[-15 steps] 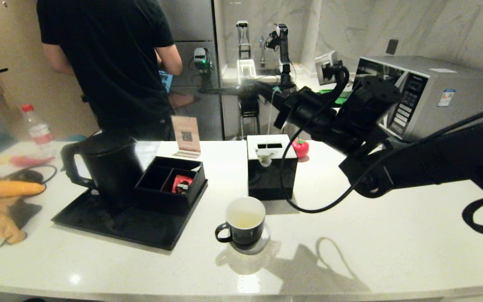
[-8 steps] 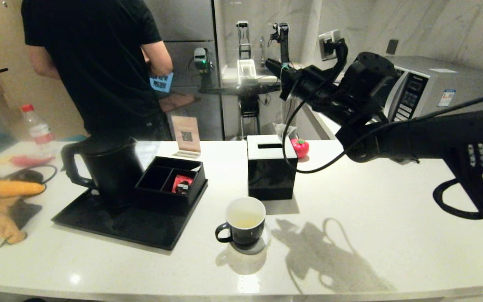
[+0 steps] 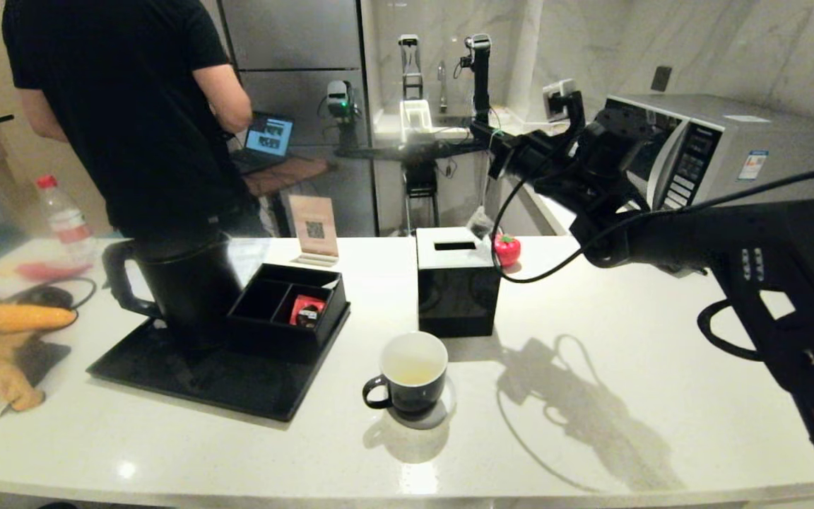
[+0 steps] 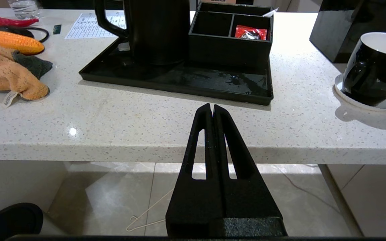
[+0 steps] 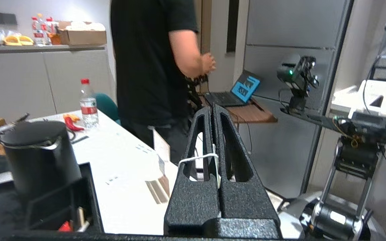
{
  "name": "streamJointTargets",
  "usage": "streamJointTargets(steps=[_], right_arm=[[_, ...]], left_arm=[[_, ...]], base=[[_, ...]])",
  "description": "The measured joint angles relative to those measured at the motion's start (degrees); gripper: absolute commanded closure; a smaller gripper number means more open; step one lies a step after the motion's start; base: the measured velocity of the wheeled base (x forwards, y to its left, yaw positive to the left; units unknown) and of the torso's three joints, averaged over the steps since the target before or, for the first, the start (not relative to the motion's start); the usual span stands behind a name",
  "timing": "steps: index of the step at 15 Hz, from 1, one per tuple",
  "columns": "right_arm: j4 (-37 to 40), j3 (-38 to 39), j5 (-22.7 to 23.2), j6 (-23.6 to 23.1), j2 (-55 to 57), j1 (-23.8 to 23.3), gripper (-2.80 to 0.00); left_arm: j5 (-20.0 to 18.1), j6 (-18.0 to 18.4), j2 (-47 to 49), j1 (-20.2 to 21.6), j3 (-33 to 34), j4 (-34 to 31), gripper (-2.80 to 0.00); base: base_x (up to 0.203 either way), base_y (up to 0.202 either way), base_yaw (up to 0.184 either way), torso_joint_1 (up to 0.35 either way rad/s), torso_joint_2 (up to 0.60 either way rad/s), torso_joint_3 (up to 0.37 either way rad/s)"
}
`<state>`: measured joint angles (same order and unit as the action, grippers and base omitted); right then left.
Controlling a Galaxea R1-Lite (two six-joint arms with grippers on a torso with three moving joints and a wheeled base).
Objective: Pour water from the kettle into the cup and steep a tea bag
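**Tea bag carried clear, hanging behind the tissue box**

Over the last second the right arm (image 3: 732, 240) has swung back toward the microwave (image 3: 725, 152), carrying the tea bag away from the front of the black tissue box (image 3: 455, 283). That suggests the bag is being carried away from the cup (image 3: 410, 371), which already holds pale yellowish water (image 3: 410, 369); the kettle (image 3: 181, 279) stands on its tray (image 3: 202, 382).

The right gripper (image 3: 481, 131) is pinched closed on the white string (image 5: 198, 157), which loops across its fingers. The tea bag (image 3: 480, 223) dangles well below the jaws, just beside the red ornament (image 3: 506, 249).

The left gripper (image 4: 212, 108) is closed, empty and parked at the counter edge (image 4: 112, 147).
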<state>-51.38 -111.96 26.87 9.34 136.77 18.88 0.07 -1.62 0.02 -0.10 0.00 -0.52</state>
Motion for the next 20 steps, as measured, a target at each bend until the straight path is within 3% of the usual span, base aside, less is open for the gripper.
streamJointTargets(steps=[9, 20], right_arm=[[-0.3, -0.1, 0.0, -0.1, 2.2, 0.2, 0.0], [-0.5, -0.4, 0.1, -0.1, 1.8, 4.4, 0.0]], left_arm=[[0.0, 0.0, 0.0, 0.0, 0.0, 0.0, 0.0], [0.0, 0.0, 0.0, 0.0, 0.0, 0.0, 0.0]], base=[[0.0, 0.0, 0.0, 0.0, 0.0, 0.0], [0.0, 0.0, 0.0, 0.0, 0.0, 0.0]])
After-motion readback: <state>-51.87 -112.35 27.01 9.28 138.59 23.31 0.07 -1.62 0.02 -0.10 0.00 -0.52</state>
